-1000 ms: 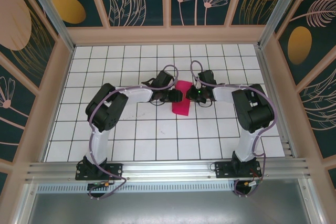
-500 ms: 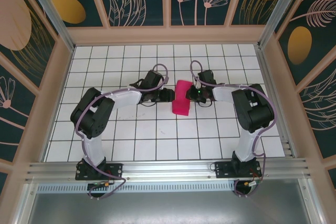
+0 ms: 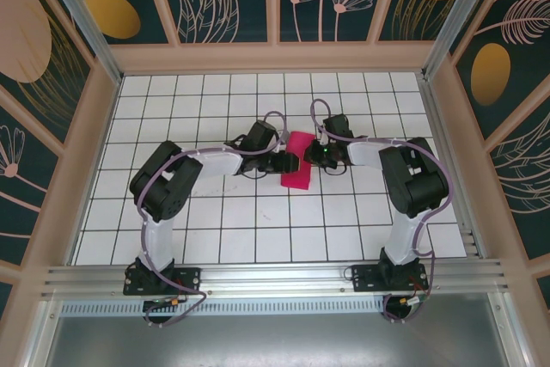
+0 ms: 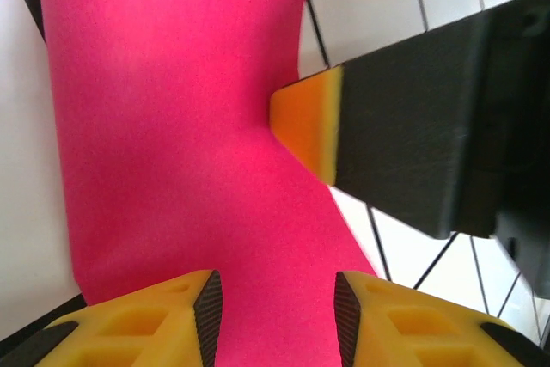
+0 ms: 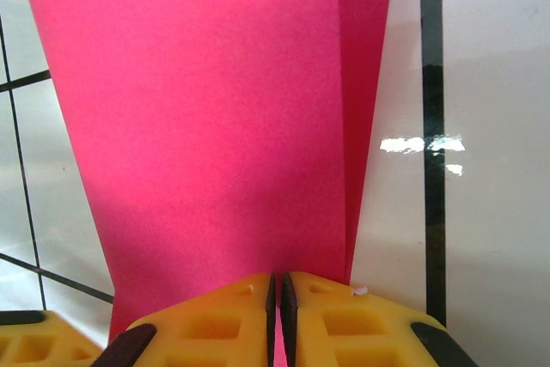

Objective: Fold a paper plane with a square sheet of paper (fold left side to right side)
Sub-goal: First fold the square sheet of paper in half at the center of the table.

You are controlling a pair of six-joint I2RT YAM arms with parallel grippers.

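Left-to-right fold almost finished: the thin magenta-pink square sheet of paper [image 3: 297, 168] lies doubled at the table's middle.
Near the arm bases the white tiled table [image 3: 258, 221] is bare. Farther on, the left gripper [image 4: 277, 302] has its fingers spread at the paper's left side. The right gripper [image 5: 277, 294] is pressed together, pinching the right edges, which do not quite match. I judge the crease is not yet pressed, and the nose and wing folds remain. Free tiles reach the far wall [image 3: 275, 58].

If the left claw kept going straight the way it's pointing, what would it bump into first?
The folded pink paper, which sits right at the left claw's open tips. Just beyond it is probably the right claw, pinching the paper's far edge, though depth is hard to judge.
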